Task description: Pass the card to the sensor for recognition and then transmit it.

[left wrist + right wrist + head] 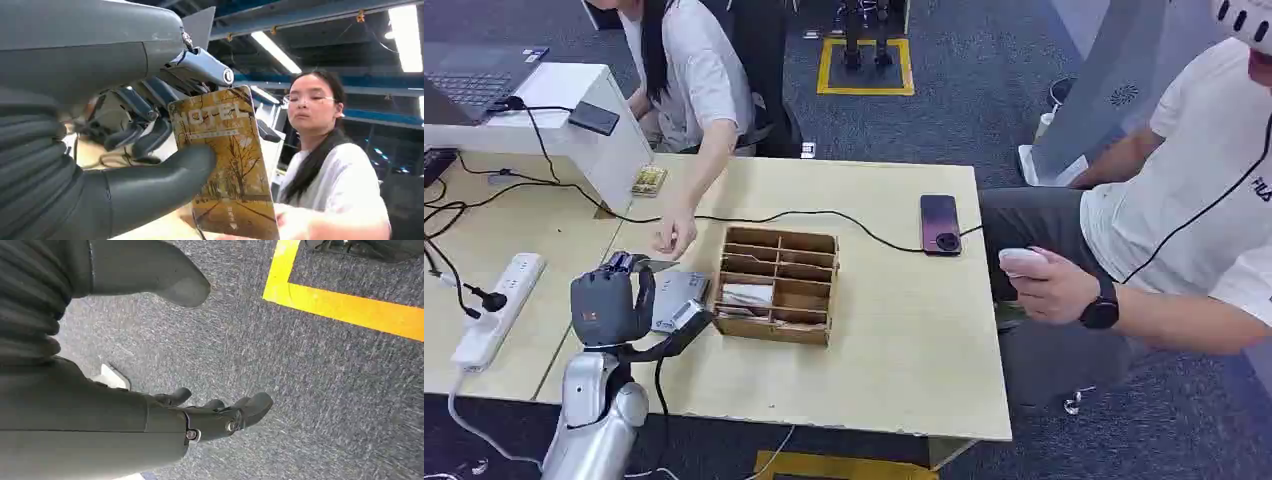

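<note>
Clearly, the card (225, 165), a yellowish hotel key card printed with bare trees, is being pinched in the left hand (614, 300), with the thick thumb (165, 175) pressing on its printed face and the darker fingers (145, 130) curling behind it. In the head view that hand is hovering above the left part of the wooden surface (904, 350), just beside a flat grey device (674, 295) and near the wooden box with compartments (777, 283). A person in a white shirt (694, 70) is reaching an arm down to the surface, their hand (672, 235) sitting just beyond the robot's left hand. A dark phone (940, 223) is lying further right on the surface with a black cable (824, 213) running to it. A white power strip (496, 308) is lying on the neighbouring desk. The right hand (220, 415) is hanging over grey carpet (310, 390) with its fingers loosely spread and holding nothing, near a yellow floor line (350, 310).
</note>
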`<state>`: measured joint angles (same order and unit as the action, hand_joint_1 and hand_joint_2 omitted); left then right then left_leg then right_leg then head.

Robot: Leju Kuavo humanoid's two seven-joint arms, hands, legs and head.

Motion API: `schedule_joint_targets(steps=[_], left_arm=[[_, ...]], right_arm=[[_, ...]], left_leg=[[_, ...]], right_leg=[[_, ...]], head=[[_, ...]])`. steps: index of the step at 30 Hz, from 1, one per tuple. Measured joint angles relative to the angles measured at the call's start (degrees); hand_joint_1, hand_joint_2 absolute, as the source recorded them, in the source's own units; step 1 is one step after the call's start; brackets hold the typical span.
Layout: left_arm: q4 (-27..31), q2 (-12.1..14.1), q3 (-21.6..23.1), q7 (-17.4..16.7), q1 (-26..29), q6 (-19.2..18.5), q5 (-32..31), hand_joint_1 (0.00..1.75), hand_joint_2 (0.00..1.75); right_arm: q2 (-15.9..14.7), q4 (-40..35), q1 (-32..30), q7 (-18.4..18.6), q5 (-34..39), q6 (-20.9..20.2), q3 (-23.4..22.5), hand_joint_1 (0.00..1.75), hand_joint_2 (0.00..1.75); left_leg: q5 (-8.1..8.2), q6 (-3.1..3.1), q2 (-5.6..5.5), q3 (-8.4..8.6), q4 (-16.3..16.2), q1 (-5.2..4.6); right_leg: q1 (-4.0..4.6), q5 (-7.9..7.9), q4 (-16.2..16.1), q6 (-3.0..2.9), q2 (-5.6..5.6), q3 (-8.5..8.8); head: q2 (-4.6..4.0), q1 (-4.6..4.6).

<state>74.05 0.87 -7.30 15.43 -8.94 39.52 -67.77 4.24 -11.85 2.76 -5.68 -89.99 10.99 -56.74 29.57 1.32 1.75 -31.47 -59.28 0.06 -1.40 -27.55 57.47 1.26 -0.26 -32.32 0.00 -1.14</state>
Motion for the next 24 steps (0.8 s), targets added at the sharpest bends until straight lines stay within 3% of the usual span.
schedule_joint_targets(steps=[7,9,11,15,16,24], left_arm=[[-0.02,0.46,1.07,0.96,0.01,-0.04,3.34,1.75,1.75],[-0.15,0.66,1.95,0.32,0.01,-0.90,8.40,1.75,1.75],[-0.17,0.68,2.75,-0.46,0.00,-4.23,14.63,1.75,1.75],[0.26,0.04,4.72,-3.17,0.05,-16.03,31.48,1.75,1.75],[0.31,-0.22,5.13,-3.74,0.05,-17.53,33.91,1.75,1.75],[-0.81,-1.40,6.43,-8.00,-0.36,-18.67,37.72,1.75,1.75]], right_arm=[[0.00,0.00,0.00,0.00,0.00,0.00,0.00,0.00,1.75],[0.00,0.00,0.04,0.22,0.02,0.00,0.00,0.00,1.75],[0.02,0.00,0.05,0.44,0.11,0.09,0.00,0.00,1.75],[0.04,0.00,0.06,1.09,0.85,0.59,0.00,0.00,1.75],[0.07,0.00,0.05,1.24,0.83,0.83,0.00,0.00,1.75],[0.20,0.00,0.11,1.40,0.79,1.01,0.00,0.00,1.75]], left_leg=[[0.00,0.00,0.00,0.00,0.00,0.00],[0.00,0.00,0.00,0.01,0.00,0.00],[0.00,0.00,0.00,0.01,0.00,0.00],[0.00,0.00,-0.01,0.00,0.00,0.00],[0.00,0.00,-0.01,0.00,-0.01,0.00],[0.00,0.00,0.01,0.01,-0.02,-0.02]], right_leg=[[0.00,0.00,0.00,0.00,0.00,0.00],[0.00,0.00,0.00,0.00,0.00,0.00],[0.00,0.00,0.00,0.00,0.00,0.00],[0.00,0.00,0.00,0.00,-0.01,0.00],[0.00,0.00,0.00,0.01,-0.01,0.00],[0.00,0.01,0.00,0.01,0.01,0.00]], head=[[0.00,0.00],[0.00,0.00],[0.00,-0.02],[0.00,0.00],[0.00,0.02],[0.00,0.00]])
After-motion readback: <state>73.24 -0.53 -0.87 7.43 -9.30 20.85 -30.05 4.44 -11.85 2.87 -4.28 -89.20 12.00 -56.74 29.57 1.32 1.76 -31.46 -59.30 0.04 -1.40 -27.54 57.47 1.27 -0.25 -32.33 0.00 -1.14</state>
